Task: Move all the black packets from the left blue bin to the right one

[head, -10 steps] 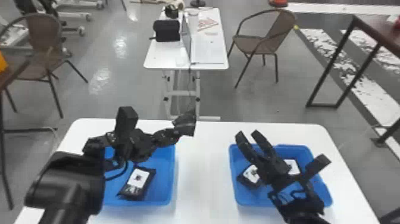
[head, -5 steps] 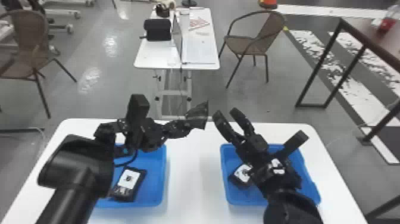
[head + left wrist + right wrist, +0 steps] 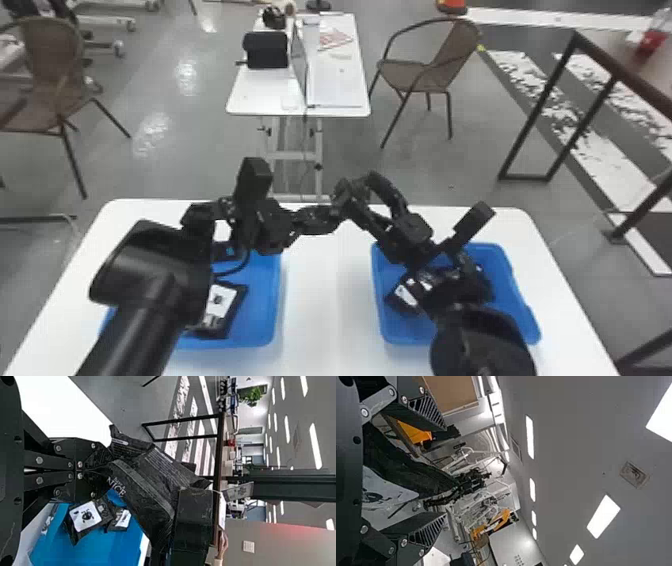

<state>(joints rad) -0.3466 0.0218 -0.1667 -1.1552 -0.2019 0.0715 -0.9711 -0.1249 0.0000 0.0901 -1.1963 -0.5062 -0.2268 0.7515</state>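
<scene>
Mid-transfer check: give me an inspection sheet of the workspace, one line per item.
Surface: white table, bearing both bins.
Left bin: a black packet with a white label, partly hidden by the left arm.
Right bin: black packets, partly hidden by the right arm.
Left gripper: shut on a held packet.
Right gripper: open, the held packet between its fingers; contact cannot be told.
Cable: loops below the left wrist, over the left bin.
Clutter: nothing seen on the worktop.
Surroundings: woven chairs, far table with black case.
</scene>
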